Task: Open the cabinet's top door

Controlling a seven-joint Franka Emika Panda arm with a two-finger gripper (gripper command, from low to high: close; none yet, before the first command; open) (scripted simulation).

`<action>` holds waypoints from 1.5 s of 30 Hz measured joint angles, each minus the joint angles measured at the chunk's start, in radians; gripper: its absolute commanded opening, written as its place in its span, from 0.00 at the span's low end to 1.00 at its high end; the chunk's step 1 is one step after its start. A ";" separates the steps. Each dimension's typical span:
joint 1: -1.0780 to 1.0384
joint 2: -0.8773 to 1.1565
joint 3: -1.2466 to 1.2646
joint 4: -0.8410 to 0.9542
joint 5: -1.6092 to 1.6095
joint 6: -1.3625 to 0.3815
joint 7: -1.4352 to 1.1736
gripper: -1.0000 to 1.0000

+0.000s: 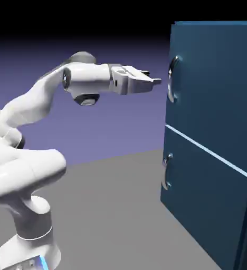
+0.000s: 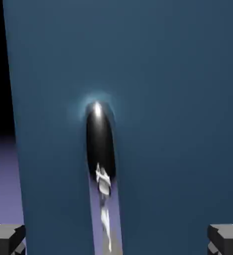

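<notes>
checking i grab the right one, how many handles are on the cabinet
2 handles show: the upper handle on the top door, near its left edge in the exterior view, and the lower handle on the panel below. Any on unseen sides can't be ruled out.

1. The bench is grey and it looks flat. In the exterior view it fills the lower middle part, and its far edge goes up a little toward the exterior view's right.
2. The backdrop is blue-violet; it stands behind the bench and becomes darker toward its top.
3. The black area is above the backdrop. In the hand view, both of these also show at the left side, the black one above the violet one.
</notes>
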 measured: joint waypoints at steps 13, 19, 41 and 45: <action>-0.145 -0.057 0.018 0.015 0.177 -0.184 -0.073 0.00; -0.079 -0.057 -0.128 -0.172 0.138 -0.444 -0.191 0.00; -0.489 0.181 -0.596 -0.328 -0.169 -1.398 -0.467 0.00; -0.566 0.326 -0.645 -0.282 -0.292 -1.543 -0.583 0.00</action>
